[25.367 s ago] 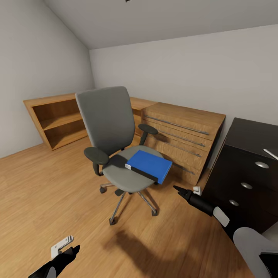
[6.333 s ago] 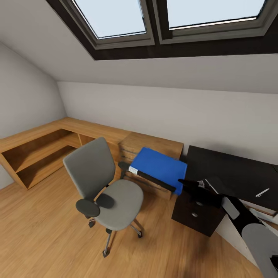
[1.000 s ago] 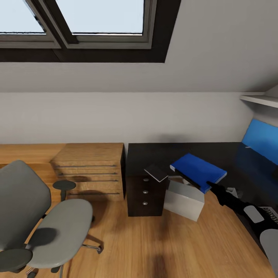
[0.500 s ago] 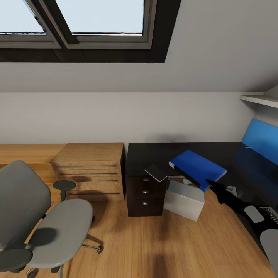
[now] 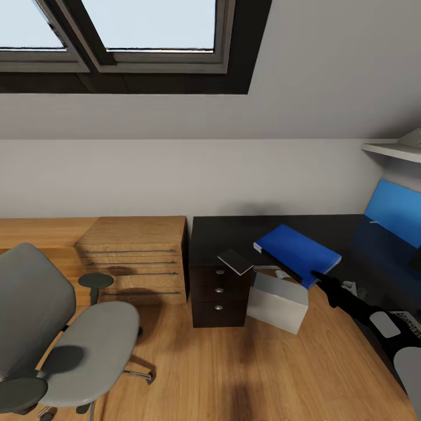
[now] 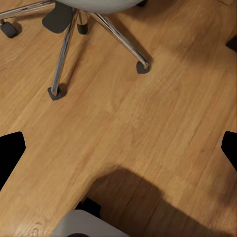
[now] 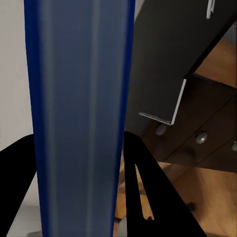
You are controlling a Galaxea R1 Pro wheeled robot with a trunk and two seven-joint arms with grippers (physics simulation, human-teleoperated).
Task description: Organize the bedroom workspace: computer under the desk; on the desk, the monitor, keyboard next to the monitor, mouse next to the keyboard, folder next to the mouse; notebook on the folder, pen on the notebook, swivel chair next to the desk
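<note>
Right gripper (image 5: 318,276) pinched on the near edge of the blue folder (image 5: 298,254), fingers (image 7: 148,197) pressed against both faces in the right wrist view. Folder (image 7: 79,113) held roughly flat above the black desk (image 5: 234,234), its far end over the desktop, its near end over the gap below. Dark grey notebook (image 5: 235,261) at the desk's front edge above the drawer unit (image 5: 219,295), one corner overhanging; white page edge of the notebook (image 7: 163,106) plain against the round silver knobs (image 7: 200,138). Light-grey computer (image 5: 278,302) on the wooden floor (image 5: 234,362) just beside the drawer unit, partly under the desk. Blue upright panel (image 5: 394,211) at the far right, on the desk's other wing. Grey swivel chair (image 5: 64,339) well apart from the desk, to the left, seat bare, in front of a light-wood drawer chest (image 5: 137,257). Left gripper (image 6: 118,153) spread wide over the floor, black fingertips (image 6: 10,155) at either edge of the left wrist view, nothing between them; chrome chair legs and castors (image 6: 55,92) beyond.
</note>
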